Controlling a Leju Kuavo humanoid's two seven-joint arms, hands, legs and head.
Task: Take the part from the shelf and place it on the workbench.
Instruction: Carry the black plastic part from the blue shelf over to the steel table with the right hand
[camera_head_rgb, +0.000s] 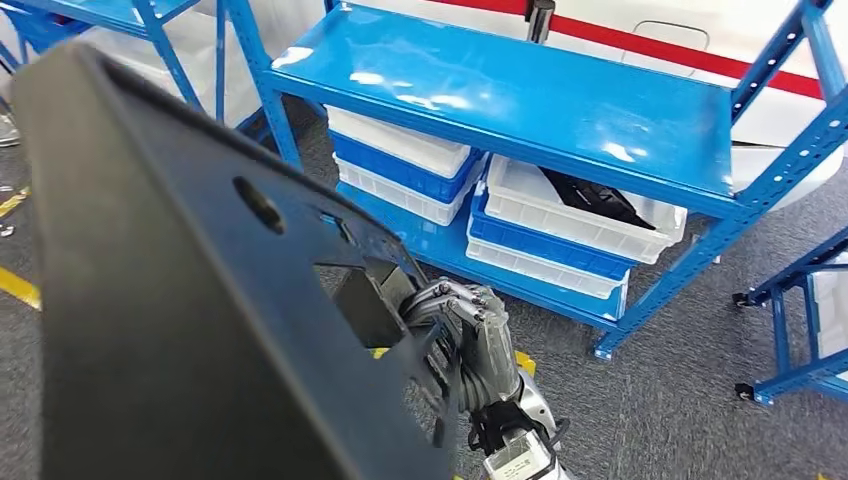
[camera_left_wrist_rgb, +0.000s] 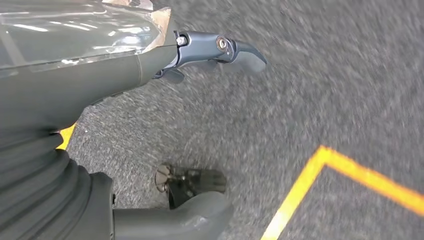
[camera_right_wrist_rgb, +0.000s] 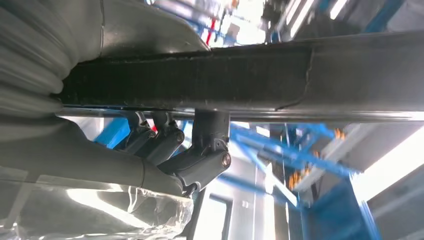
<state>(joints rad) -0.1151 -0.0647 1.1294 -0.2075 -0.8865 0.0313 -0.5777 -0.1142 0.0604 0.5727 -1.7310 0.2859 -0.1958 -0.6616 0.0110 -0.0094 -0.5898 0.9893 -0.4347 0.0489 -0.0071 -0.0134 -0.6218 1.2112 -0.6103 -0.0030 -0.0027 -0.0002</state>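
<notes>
Right hand (camera_head_rgb: 470, 330) is grasping the part (camera_head_rgb: 190, 300), a big flat black panel with a round hole and a rectangular cutout, lifted clear of the shelf (camera_head_rgb: 520, 95) and tilted up close to the head camera, off the floor. Fingers (camera_head_rgb: 465, 305) wrap its lower edge by the cutout; the right wrist view has the same fingers (camera_right_wrist_rgb: 200, 160) clamped on the panel's edge (camera_right_wrist_rgb: 250, 75). Left hand (camera_left_wrist_rgb: 210, 115) hangs over grey carpet (camera_left_wrist_rgb: 325, 90) with a yellow line (camera_left_wrist_rgb: 310, 185), fingers apart, holding nothing. The blue shelf's top board is bare and glossy; its lower level carries stacked white and blue bins (camera_head_rgb: 400, 165), and the right-hand white bin (camera_head_rgb: 580, 215) has another black piece (camera_head_rgb: 595, 198) inside.
</notes>
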